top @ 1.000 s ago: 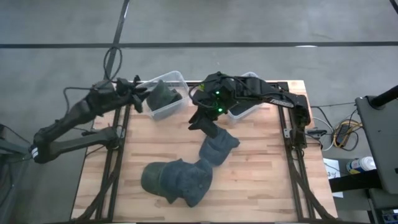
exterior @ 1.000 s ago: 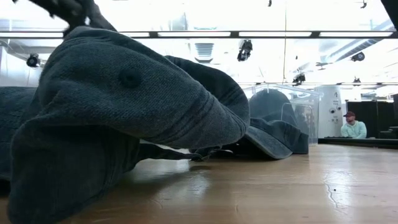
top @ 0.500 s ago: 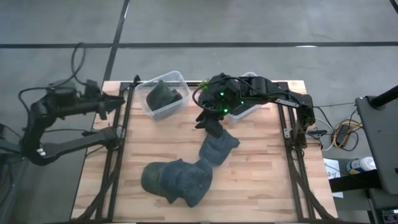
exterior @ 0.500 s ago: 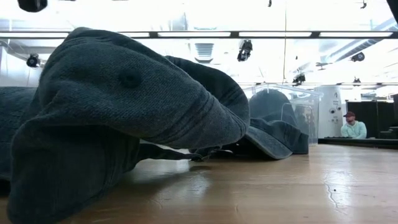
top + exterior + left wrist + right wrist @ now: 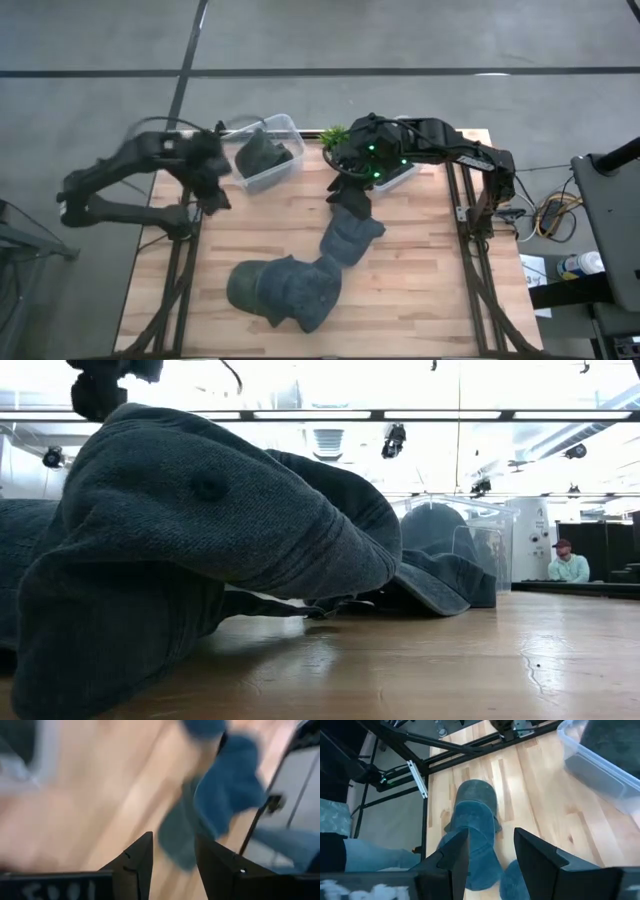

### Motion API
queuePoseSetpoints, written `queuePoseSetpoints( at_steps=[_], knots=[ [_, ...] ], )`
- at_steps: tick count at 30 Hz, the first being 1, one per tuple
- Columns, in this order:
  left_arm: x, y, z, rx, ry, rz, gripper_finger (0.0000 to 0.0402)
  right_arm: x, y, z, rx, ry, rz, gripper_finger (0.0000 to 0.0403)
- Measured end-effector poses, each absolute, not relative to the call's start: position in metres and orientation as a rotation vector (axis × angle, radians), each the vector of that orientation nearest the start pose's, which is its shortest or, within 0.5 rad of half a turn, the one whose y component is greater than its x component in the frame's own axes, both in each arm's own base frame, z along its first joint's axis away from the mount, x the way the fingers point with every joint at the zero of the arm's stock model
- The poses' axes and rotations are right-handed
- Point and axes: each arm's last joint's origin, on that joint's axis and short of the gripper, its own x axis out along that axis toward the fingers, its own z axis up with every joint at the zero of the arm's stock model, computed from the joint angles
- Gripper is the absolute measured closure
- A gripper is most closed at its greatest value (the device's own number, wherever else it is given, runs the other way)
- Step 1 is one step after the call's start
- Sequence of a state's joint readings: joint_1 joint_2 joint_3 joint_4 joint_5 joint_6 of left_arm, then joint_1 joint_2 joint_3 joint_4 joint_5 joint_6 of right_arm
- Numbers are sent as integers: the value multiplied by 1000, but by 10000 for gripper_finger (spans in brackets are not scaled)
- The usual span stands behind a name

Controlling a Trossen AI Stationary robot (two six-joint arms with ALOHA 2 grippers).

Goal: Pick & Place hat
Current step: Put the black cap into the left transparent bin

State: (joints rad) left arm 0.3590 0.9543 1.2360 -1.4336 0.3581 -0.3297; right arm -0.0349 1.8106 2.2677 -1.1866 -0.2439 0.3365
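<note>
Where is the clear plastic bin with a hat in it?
High view: the clear plastic bin sits at the table's far left edge, beside the left gripper.

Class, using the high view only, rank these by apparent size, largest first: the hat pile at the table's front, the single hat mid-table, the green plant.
1. Hat pile
2. Single hat
3. Green plant

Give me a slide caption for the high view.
Right gripper open above a blue cap; left gripper beside a bin holding another.
</note>
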Motion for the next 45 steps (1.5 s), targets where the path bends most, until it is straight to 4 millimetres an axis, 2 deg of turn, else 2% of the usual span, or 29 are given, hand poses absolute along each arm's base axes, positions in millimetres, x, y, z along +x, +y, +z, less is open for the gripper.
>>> queuePoseSetpoints(
  at_steps=[3,7,11,13,16,18,23,26,33,39,45],
  knots=[
    [125,26,354,-792,1177,185,265,341,-5,462,417,751,64,254],
    [133,17,352,-844,1217,197,264,334,-4,468,408,732,46,253],
    [139,5,349,-901,1212,260,264,332,-5,467,397,748,16,252],
    [145,-4,348,-919,1179,231,264,330,-5,465,394,772,10,252],
    [158,-22,338,-918,1175,188,264,329,-5,463,386,791,8,252],
    [164,-33,323,-886,1229,240,264,330,-5,462,385,795,8,252],
    [156,-54,281,-882,1350,389,264,332,-5,457,397,814,0,252],
    [151,-62,262,-939,1337,400,264,335,-5,451,403,833,4,252],
    [142,-71,238,-1132,1218,285,264,339,-2,443,408,857,13,252],
    [126,-72,210,-1208,1291,389,264,340,2,441,410,860,22,252],
    [127,-77,196,-1249,1295,343,264,345,3,436,417,850,20,252]
  ],
)
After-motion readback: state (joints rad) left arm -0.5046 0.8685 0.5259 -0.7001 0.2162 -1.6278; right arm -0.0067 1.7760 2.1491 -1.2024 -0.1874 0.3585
